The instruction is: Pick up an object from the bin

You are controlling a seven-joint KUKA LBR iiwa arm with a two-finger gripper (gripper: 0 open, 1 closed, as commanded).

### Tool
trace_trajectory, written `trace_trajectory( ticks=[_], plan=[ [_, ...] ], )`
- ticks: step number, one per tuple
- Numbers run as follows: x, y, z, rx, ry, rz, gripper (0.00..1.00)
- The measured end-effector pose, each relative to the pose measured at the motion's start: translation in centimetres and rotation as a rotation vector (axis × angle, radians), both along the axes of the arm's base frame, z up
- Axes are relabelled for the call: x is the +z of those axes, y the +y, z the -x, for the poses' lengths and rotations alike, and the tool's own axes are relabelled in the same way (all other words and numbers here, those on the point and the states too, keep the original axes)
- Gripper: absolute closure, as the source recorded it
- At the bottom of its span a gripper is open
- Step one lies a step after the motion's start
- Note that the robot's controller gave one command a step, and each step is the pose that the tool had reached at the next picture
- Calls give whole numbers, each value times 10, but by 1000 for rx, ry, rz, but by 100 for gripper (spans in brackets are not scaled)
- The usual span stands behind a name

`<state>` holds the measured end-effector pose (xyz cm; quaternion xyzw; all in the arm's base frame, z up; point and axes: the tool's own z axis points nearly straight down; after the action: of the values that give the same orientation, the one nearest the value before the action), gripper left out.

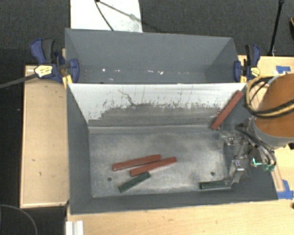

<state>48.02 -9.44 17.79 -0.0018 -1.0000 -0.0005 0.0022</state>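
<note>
Pincer (234,176) at bin's (186,143) four o'clock, by dark green stick's (213,184) end; spread: cannot tell; step, seemingly: descent; next: straddle, close, lift.

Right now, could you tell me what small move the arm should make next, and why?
Probably a short shift toward the bin's middle, to centre the gripper over the dark green bar by the near right corner: it sits at that bar's right end, close to the bin wall.
</note>
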Motion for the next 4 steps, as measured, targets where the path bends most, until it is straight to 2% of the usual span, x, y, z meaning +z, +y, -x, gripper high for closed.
trace_trajectory(
  ticks=[1,2,3,4],
  plan=[
    [-106,4,-1,339,-16,2,0],
    [-76,-2,-1,307,-10,2,0],
    [-78,3,3,326,-5,0,0],
    [-106,-7,0,314,-14,2,0]
  ],
)
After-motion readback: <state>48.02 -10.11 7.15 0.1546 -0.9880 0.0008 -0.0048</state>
